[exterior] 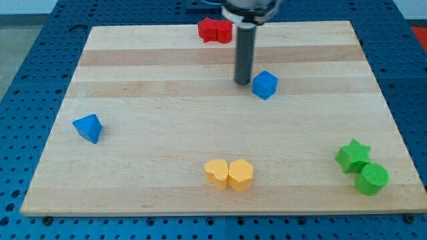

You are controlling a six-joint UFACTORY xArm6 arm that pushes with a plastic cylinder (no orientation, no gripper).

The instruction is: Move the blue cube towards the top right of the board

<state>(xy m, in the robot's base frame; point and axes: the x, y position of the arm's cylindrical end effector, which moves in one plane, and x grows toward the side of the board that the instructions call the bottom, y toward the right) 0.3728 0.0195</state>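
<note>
Rod upright above the board [133,87], my tip [243,83] set down just left of the blue cube [265,85], near touching; contact cannot be told. No fingers on this rod, nothing held. Blue cube in the upper middle of the board, a little right of centre, well short of the top right corner. Red block [215,30] at the top edge, left of the rod. Blue wedge [88,128] near the left edge. Two yellow blocks [229,174] touching, by the bottom edge. Green star [353,155] and green cylinder [371,179] together at the bottom right corner.
</note>
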